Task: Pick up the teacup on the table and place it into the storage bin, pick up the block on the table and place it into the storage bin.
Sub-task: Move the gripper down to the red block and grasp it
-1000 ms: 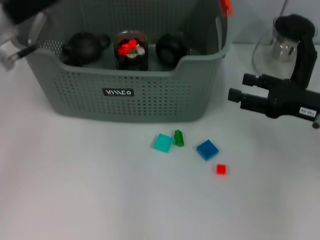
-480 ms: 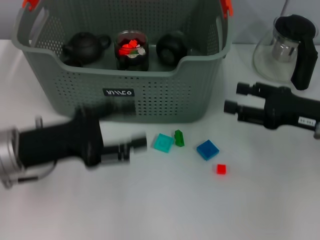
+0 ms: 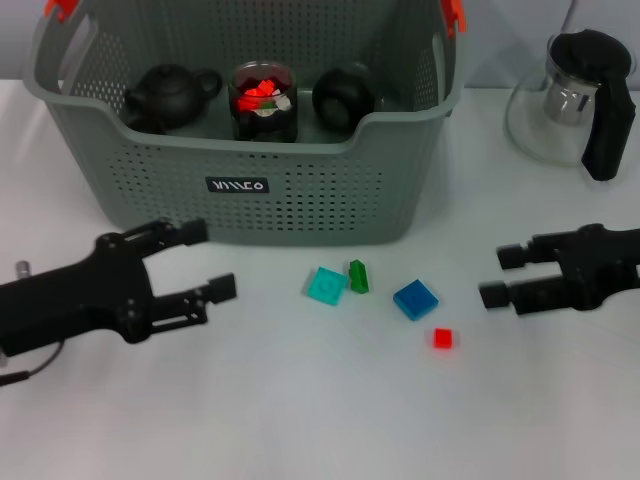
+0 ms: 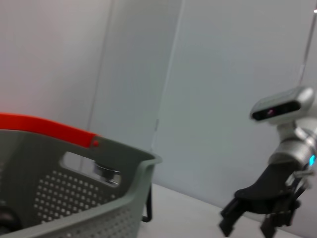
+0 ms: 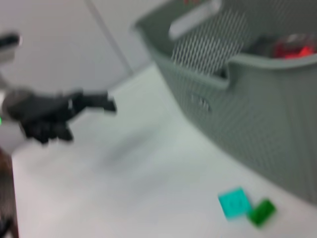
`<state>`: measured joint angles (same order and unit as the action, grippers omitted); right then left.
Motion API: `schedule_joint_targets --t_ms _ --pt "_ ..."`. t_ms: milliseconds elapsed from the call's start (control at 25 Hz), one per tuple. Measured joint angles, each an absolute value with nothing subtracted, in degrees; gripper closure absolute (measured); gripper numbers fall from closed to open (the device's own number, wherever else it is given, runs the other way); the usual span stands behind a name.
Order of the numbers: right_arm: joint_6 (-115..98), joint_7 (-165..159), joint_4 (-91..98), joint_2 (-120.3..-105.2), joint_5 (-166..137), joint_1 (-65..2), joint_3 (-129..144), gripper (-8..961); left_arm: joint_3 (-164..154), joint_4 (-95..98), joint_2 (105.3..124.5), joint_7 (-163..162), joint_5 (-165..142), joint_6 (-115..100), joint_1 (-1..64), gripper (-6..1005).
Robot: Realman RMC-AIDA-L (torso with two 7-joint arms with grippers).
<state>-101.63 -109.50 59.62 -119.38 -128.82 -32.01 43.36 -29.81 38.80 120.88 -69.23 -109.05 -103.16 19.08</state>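
4 blocks on the counter in front of the storage bin: teal block, green, blue, red. Left gripper and right gripper both empty, jaws wide open. Blocks look light, rigid, low-profile; pinch across opposite flat sides.

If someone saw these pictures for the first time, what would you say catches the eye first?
The big grey storage bin at the back, holding two dark teapots and a glass of red pieces. In front of it, four small blocks lie loose on the white table: teal, green, blue and red. The open left gripper and open right gripper flank them, holding nothing.
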Motion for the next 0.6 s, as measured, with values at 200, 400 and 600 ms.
schedule_joint_targets --t_ms 200,400,600 --pt "-108.53 -122.01 71.14 -118.27 -139.46 -39.15 49.85 156 -28.09 38.48 120.90 -68.79 -109.48 -102.85 19.02 169" --pt "-108.96 -125.72 71.21 -119.27 -149.71 -48.03 55.71 156 -27.20 37.19 121.24 -67.40 -109.86 -102.07 19.01 169" --pt "-103.85 -128.05 63.87 -120.47 -155.19 -53.56 67.67 157 -25.76 36.01 121.32 -66.59 -110.24 -102.30 18.97 169"
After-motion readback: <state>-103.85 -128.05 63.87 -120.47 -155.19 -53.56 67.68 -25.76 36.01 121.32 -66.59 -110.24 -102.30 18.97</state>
